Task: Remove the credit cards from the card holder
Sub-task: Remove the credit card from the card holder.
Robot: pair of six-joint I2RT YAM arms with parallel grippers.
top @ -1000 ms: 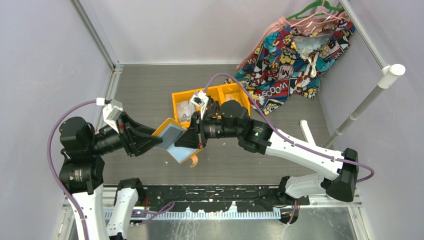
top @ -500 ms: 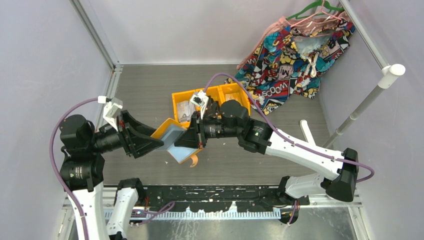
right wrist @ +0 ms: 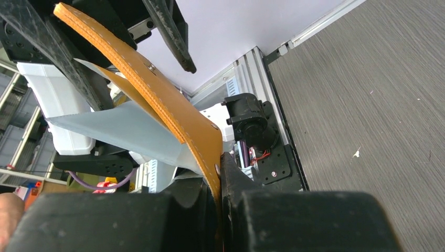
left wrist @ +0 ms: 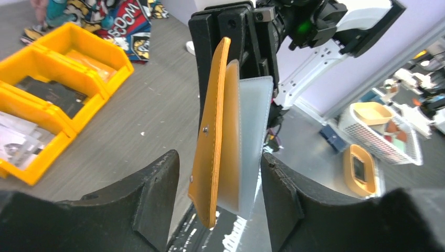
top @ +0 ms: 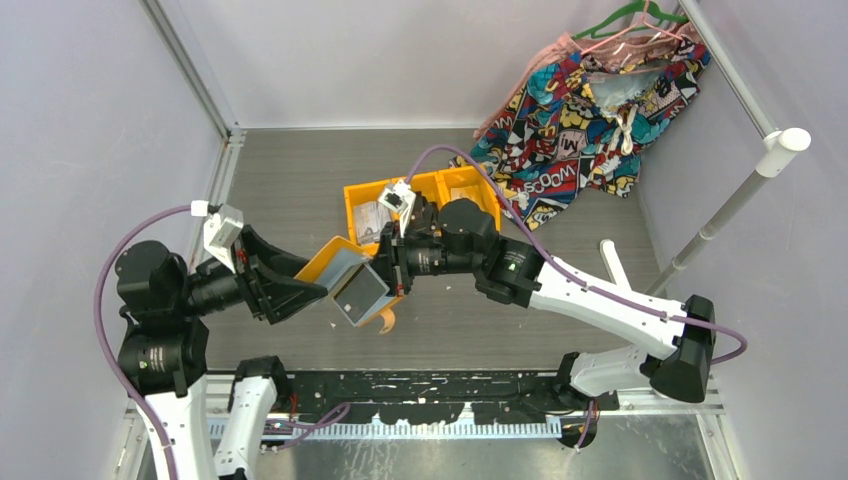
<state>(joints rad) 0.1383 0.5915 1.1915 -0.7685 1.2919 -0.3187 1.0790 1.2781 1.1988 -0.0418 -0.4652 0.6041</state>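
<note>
Top view first. The card holder (top: 352,283) is up off the grey table (top: 300,180), hanging between my two arms, just nearer than the orange bins (top: 350,212). My right gripper (top: 383,278) has the holder's right edge. My left gripper (top: 318,278) sits at its left edge. The holder is fanned open, a pale grey-blue page up and the orange cover below. In the far right corner there's a comic-print cloth (top: 590,110), and some of the lettering is clear enough to read from up here.

Left wrist view: the holder stands edge-on between my left fingers (left wrist: 152,202), which are spread apart either side of it and not pinching. The orange cover has a small metal stud, with the pale see-through pages beside it. "WOO" reads clearly on the cloth at the far end. One bin holds a flat dark thing, another some pale papery bits.

Right wrist view: my right fingers (right wrist: 294,220) are clamped tight on the stitched orange cover, pale page fanning out to the left. I can't read any brand or label on the holder, and I can't tell whether credit cards sit in the pockets.
</note>
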